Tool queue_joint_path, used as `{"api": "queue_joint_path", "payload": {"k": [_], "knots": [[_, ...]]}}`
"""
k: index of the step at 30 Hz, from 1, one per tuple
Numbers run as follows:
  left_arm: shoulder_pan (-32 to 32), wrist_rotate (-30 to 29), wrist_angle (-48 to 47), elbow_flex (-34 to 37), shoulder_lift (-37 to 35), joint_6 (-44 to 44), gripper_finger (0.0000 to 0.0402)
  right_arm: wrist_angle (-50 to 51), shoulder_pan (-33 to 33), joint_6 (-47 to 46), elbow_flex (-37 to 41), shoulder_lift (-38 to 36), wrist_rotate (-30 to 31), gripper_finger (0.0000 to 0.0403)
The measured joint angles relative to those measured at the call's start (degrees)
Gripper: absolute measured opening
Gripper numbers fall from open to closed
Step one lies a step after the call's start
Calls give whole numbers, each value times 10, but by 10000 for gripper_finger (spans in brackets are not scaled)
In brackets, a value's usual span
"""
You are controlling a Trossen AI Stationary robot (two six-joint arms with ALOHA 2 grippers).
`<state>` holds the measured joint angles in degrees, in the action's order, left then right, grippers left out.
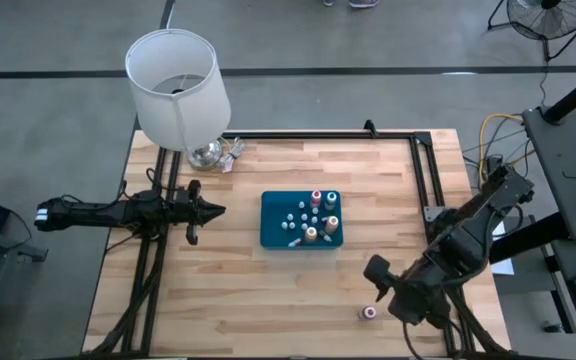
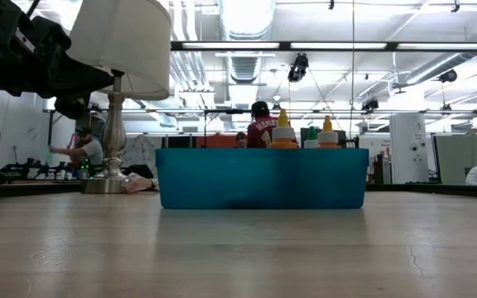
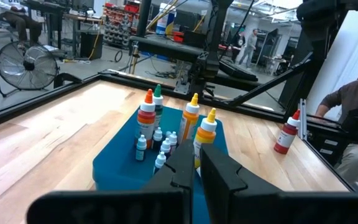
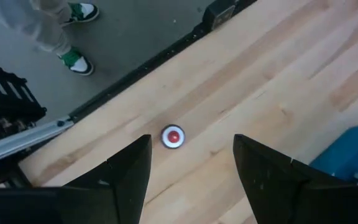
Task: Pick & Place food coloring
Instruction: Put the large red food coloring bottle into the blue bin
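A blue tray (image 1: pixel 271 228) sits mid-table and holds several food coloring bottles (image 3: pixel 146 118) standing upright, with orange, green and yellow tops. One red-topped bottle (image 1: pixel 368 313) stands alone on the wood near the front right corner; the right wrist view looks down on this bottle (image 4: pixel 173 137). My right gripper (image 4: pixel 191 149) hangs open above this bottle, pointing steeply down and clear of it. My left gripper (image 3: pixel 194 165) is shut on nothing and points level at the tray from the table's left.
A white-shaded lamp (image 1: pixel 178 90) stands at the far left corner, with small wrappers (image 1: pixel 233 155) by its base. A black frame rail (image 1: pixel 423 170) runs along the far and right edges. A person's shoes (image 4: pixel 76 59) show on the floor beyond the table edge.
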<state>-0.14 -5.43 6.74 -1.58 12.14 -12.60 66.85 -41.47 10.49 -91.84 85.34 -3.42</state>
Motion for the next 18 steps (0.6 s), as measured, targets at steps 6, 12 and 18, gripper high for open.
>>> {"api": "queue_joint_path", "payload": {"k": [6,12,18], "knots": [[0,0,0,0,0,0,2,-1,-17,-30,0,11,1,219],[0,0,0,0,0,0,2,-12,-22,-46,0,34,1,219],[0,0,0,0,0,0,2,-12,-19,-49,-2,62,1,219]]}}
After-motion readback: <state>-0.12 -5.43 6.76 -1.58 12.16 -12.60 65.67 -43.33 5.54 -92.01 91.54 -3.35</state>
